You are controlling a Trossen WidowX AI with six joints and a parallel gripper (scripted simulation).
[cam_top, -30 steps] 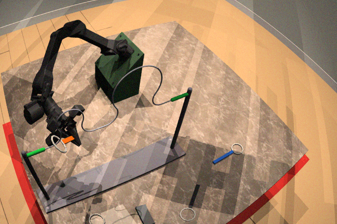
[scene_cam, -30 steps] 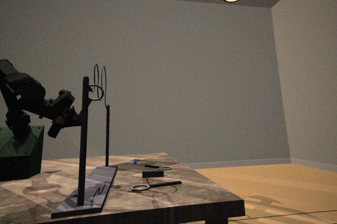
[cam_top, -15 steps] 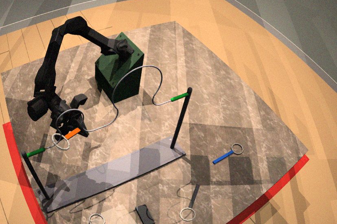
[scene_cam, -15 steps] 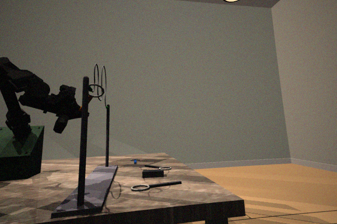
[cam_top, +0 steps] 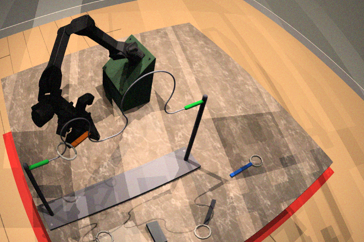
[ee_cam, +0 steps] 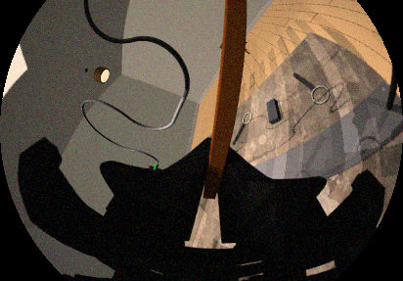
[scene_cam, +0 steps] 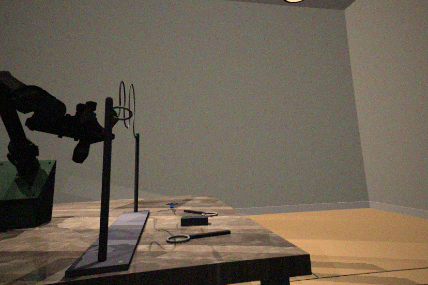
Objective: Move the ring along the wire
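Note:
My gripper point(cam_top: 82, 136) point(ee_cam: 213, 143) is shut on the orange handle point(cam_top: 77, 141) point(ee_cam: 232, 77) of the ring point(cam_top: 71, 159) point(scene_cam: 131, 114). The ring hangs level around the wire, just past the green part point(cam_top: 38, 164) at the near post point(cam_top: 36, 187) point(scene_cam: 105, 178). The thin grey wire point(cam_top: 148, 72) point(ee_cam: 177, 67) loops up close behind the gripper and runs in curves to the green part point(cam_top: 194, 104) by the other post point(cam_top: 194, 128) point(scene_cam: 136, 170). I cannot tell whether the ring touches the wire.
The posts stand on a grey base plate point(cam_top: 117, 186) point(scene_cam: 117, 236). The arm's green pedestal point(cam_top: 129, 71) is at the back. On the table lie a blue-handled ring point(cam_top: 241, 170), a dark-handled ring point(cam_top: 209, 211) point(scene_cam: 207, 234), another ring point(cam_top: 103, 235) and a dark block point(cam_top: 155, 230) point(scene_cam: 193, 220).

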